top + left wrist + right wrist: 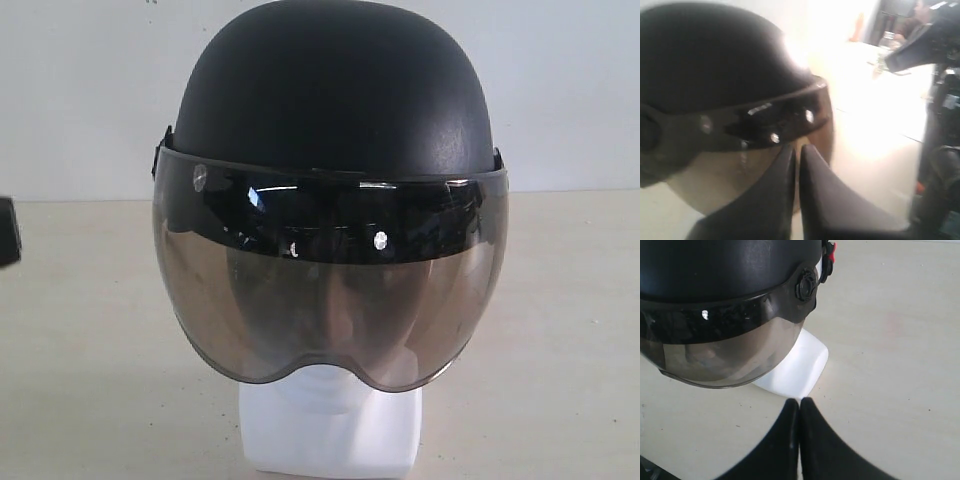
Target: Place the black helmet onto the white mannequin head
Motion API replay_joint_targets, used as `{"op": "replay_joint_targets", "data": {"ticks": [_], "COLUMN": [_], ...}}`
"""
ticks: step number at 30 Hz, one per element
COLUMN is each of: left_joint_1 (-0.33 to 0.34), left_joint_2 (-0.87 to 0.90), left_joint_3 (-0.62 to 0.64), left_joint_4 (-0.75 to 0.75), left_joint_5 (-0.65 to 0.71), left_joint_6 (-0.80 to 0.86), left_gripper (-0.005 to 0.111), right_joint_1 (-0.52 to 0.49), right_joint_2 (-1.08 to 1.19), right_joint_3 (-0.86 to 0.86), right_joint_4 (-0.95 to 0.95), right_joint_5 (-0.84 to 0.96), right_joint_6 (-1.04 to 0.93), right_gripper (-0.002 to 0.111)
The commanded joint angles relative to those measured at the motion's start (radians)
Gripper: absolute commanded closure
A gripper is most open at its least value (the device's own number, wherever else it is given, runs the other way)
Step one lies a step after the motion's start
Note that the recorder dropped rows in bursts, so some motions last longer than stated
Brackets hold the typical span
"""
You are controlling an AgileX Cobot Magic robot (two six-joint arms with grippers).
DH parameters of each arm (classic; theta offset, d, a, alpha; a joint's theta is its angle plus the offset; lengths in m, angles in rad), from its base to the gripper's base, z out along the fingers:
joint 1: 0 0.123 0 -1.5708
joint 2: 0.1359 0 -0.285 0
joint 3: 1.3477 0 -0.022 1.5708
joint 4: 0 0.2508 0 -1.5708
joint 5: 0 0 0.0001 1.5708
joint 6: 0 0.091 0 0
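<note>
Both grippers are closed, with nothing between the fingers. On the left gripper (796, 148) the two dark fingers are pressed together with only a thin line between them. Their tips point to the side of the black helmet (715, 55), near the lower part of its smoky visor (725, 170). Whether they touch the visor I cannot tell, because this view is blurred. The right gripper (799, 403) is closed in the same way. It hangs over the pale table (890, 365), near the squarish base of the white mannequin head (795, 367) but apart from it.

The helmet sits on the mannequin head, upright, facing the exterior camera. Its shell covers the crown and the visor comes down over the face, so the face shows only dimly through the tint. Below the visor's edge the neck and base are bare white. A red buckle (831, 251) shows at the helmet's side, by a round black pivot (806, 285).

A dark block (8, 230) is cut off by the left edge of the exterior view, well apart from the helmet. In the left wrist view, dark machine parts (940, 125) stand beyond the helmet. A small pale mark (759, 109) on the visor's band may be writing, but it is too blurred to read.
</note>
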Motion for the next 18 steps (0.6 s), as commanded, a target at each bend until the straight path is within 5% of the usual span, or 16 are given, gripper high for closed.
{"op": "replay_joint_targets", "data": {"ticks": [1, 8, 12, 18], "left_joint_1": [0.002, -0.049, -0.105, -0.140], "left_joint_2": [-0.106, -0.241, -0.303, -0.357], "left_joint_3": [0.005, 0.011, 0.061, 0.178], "left_joint_4": [-0.006, -0.008, -0.372, -0.747], "left_joint_5": [0.272, 0.697, 0.945, 1.135], "left_joint_6": [0.042, -0.228, -0.228, -0.228], "left_gripper": [0.102, 0.102, 0.102, 0.102], "right_joint_1": [0.001, 0.001, 0.001, 0.001], "right_joint_2": [-0.007, -0.007, -0.007, -0.007], "right_joint_3": [-0.006, -0.006, -0.006, -0.006], "right_joint_4": [-0.008, -0.008, -0.008, -0.008], "right_joint_5": [-0.016, -0.023, -0.023, -0.023], "right_joint_6": [-0.007, -0.007, -0.007, -0.007], "right_gripper": [0.109, 0.109, 0.109, 0.109]}}
